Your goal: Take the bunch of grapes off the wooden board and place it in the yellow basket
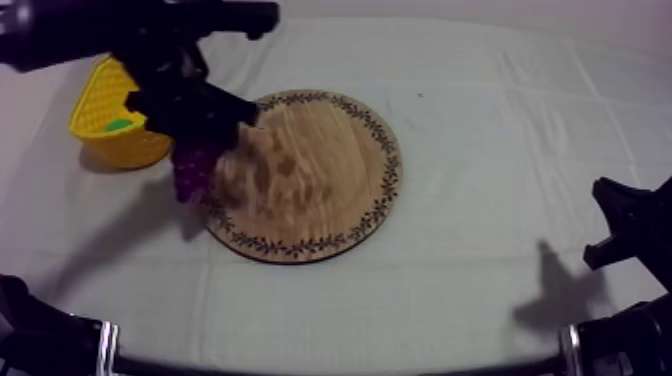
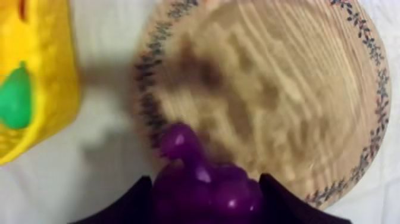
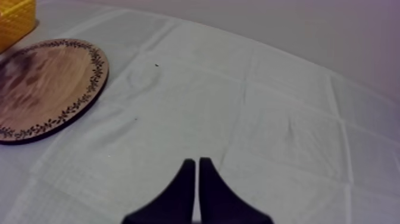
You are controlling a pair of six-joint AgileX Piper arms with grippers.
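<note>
My left gripper (image 1: 200, 135) is shut on the purple bunch of grapes (image 1: 194, 166), which hangs above the left rim of the round wooden board (image 1: 320, 175). In the left wrist view the grapes (image 2: 205, 184) sit between my black fingers (image 2: 134, 202), over the board's rim (image 2: 149, 113). The yellow basket (image 1: 112, 120) stands just left of the board; something green (image 2: 16, 98) lies inside the basket (image 2: 41, 71). My right gripper (image 3: 197, 173) rests shut on nothing over the bare cloth at the right (image 1: 625, 225).
The board (image 3: 47, 86) is bare, with the basket's corner (image 3: 15, 18) beyond it in the right wrist view. Grey-white cloth (image 1: 500, 150) spreads to the right of the board.
</note>
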